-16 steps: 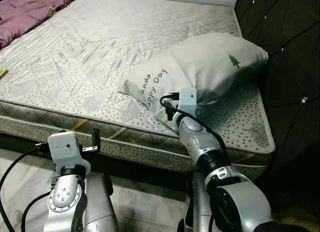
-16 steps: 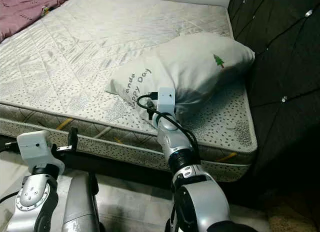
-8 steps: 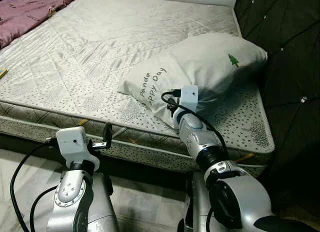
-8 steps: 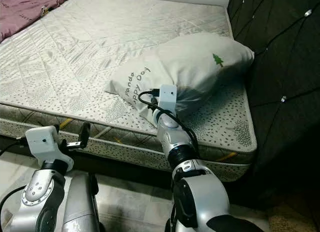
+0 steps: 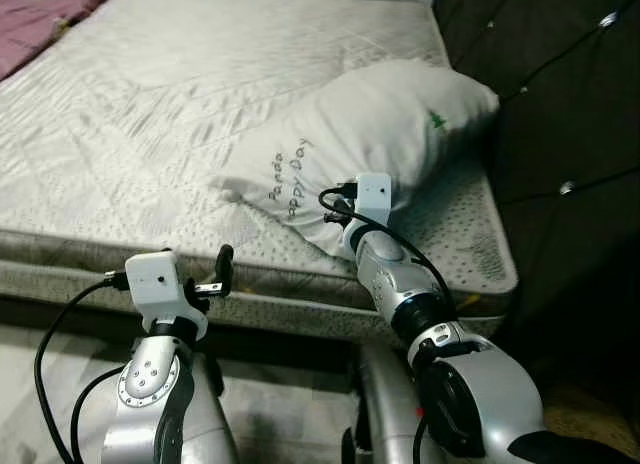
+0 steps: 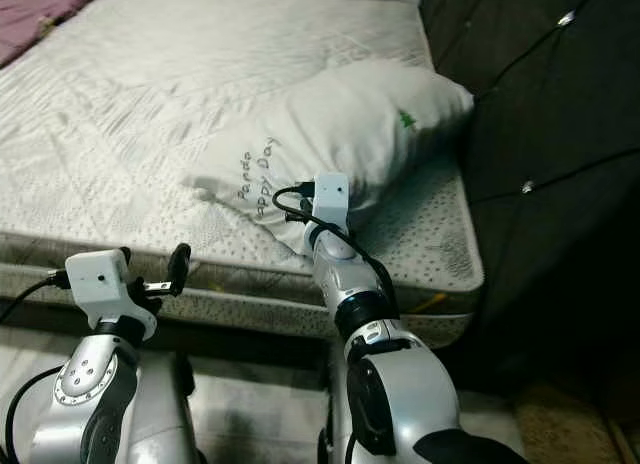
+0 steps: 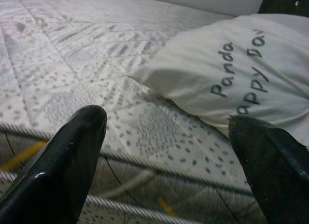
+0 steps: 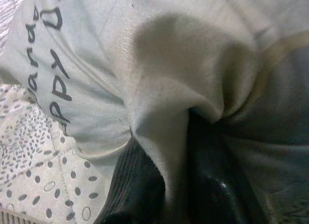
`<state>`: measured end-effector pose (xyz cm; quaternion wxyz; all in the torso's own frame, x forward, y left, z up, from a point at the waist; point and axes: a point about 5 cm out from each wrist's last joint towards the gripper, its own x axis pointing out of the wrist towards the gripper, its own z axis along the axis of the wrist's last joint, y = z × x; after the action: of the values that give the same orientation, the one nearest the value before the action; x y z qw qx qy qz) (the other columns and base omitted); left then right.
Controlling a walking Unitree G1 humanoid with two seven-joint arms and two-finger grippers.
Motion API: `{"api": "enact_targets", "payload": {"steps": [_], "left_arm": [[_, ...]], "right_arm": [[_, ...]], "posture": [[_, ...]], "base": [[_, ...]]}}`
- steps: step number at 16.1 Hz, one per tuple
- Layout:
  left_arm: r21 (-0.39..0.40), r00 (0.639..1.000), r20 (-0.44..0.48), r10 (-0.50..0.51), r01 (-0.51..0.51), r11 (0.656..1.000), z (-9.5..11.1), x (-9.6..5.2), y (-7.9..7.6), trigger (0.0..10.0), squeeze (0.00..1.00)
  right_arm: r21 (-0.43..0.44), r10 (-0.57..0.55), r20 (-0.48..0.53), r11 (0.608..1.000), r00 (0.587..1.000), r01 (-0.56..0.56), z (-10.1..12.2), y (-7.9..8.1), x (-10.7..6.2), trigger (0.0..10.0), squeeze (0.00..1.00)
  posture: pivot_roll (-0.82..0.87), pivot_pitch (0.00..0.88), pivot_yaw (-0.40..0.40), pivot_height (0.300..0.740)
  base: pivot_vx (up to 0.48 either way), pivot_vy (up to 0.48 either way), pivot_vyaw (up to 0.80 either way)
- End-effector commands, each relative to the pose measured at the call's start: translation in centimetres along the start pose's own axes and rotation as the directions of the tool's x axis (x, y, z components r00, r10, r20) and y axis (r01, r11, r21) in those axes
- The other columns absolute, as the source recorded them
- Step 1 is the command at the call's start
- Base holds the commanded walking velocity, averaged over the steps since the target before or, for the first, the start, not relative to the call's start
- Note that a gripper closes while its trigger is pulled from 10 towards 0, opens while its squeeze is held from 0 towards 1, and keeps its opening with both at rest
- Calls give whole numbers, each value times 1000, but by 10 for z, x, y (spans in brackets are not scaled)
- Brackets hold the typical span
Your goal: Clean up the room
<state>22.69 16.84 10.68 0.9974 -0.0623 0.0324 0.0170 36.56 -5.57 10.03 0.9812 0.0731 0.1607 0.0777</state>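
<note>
A white pillow [image 5: 380, 124] printed with "Panda Happy Day" and a small green tree lies on the mattress [image 5: 150, 104], its far end against the dark headboard. My right gripper [image 8: 176, 190] is at the pillow's near edge, shut on a fold of its fabric; the right wrist view has the cloth pinched between the two black fingers [image 8: 140, 185]. My left gripper [image 7: 166, 122] is open and holds nothing. It hovers by the mattress's front edge, left of the pillow, and also appears in the head view [image 5: 222, 269].
A dark tufted headboard [image 5: 560, 104] rises along the right side of the bed. A purple blanket [image 5: 40, 14] lies at the far left corner of the mattress. Pale floor [image 5: 280, 414] runs below the bed's front edge, under my arms.
The camera has swung right, so the bed sits further left in view. My left arm has risen and come closer to the mattress edge. The right gripper stays on the pillow.
</note>
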Motion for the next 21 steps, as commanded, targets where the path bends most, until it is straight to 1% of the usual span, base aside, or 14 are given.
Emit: {"api": "enact_targets", "payload": {"steps": [1, 3, 5, 8, 10, 12, 13, 14, 16, 17, 18, 19, 20, 21], "left_arm": [[12, 1000, 8, 14, -14, 1000, 2, 2, 3, 10000, 0], [15, 1000, 10, 18, -18, 1000, 2, 2, 3, 10000, 0], [20, 1000, 10, 22, -22, 1000, 2, 3, 4, 10000, 0], [25, 1000, 9, 26, -26, 999, 2, 4, 4, 10000, 0], [26, 1000, 9, 28, -28, 999, 2, 5, 3, 10000, 0], [28, 1000, 10, 28, -28, 999, 2, 5, 3, 10000, 0], [28, 1000, 10, 29, -29, 999, 1, 6, 3, 10000, 0], [29, 999, 9, 31, -31, 999, 1, 6, 3, 10000, 0], [33, 999, 10, 33, -34, 999, 1, 5, 4, 10000, 0], [35, 999, 8, 36, -36, 999, 1, 5, 4, 10000, 0], [35, 999, 7, 37, -37, 999, 0, 5, 4, 10000, 0], [35, 999, 4, 36, -36, 999, 0, 5, 4, 10000, 0], [36, 999, 3, 36, -36, 999, -1, 5, 4, 10000, 0], [36, 999, 2, 37, -37, 999, -1, 5, 4, 10000, 0]], "right_arm": [[10, -6, 53, 1000, 999, 6, 17, 2, 3, 0, 0], [-7, -5, 89, 1000, 996, 6, 23, 0, 3, 0, 0], [20, -40, 87, 999, 995, 38, 25, -8, 4, 0, 0], [14, -90, 116, 996, 989, 89, 32, -25, 4, 0, 0], [5, -140, 131, 990, 981, 141, 35, -46, 2, 0, 0], [-10, -193, 171, 980, 966, 197, 45, -65, 0, 0, 0], [-7, -202, 173, 979, 964, 206, 46, -69, 0, 0, 0], [-5, -237, 190, 970, 953, 242, 54, -83, -2, 0, 0], [-1, -288, 218, 955, 932, 295, 65, -104, -6, 0, 0], [-7, -331, 249, 939, 910, 344, 76, -123, -11, 0, 0], [-12, -362, 271, 925, 892, 379, 81, -135, -16, 0, 0], [-21, -404, 292, 904, 867, 428, 88, -153, -23, 0, 0], [-37, -457, 321, 869, 829, 494, 94, -177, -34, 0, 0], [-42, -487, 332, 848, 808, 528, 97, -189, -41, 0, 0]], "posture": [[100, 0, -66, 501], [101, 0, -66, 501], [100, 0, -65, 501], [96, 0, -63, 501], [93, 0, -62, 501], [93, 0, -62, 501], [91, 0, -60, 501], [90, 0, -58, 501], [88, 0, -57, 501], [86, 0, -57, 501], [80, 0, -55, 501], [77, 0, -55, 501], [70, 0, -52, 501], [65, 0, -50, 501]], "base": [[0, 0, -800], [0, 0, 0], [0, 0, 0], [0, 0, 0], [0, 0, 0], [0, 0, 0], [0, 0, 0], [0, 0, 0], [0, 0, 0], [0, 0, 0], [0, 0, 0], [0, 0, 0], [0, 0, 0], [0, 0, 0]]}}
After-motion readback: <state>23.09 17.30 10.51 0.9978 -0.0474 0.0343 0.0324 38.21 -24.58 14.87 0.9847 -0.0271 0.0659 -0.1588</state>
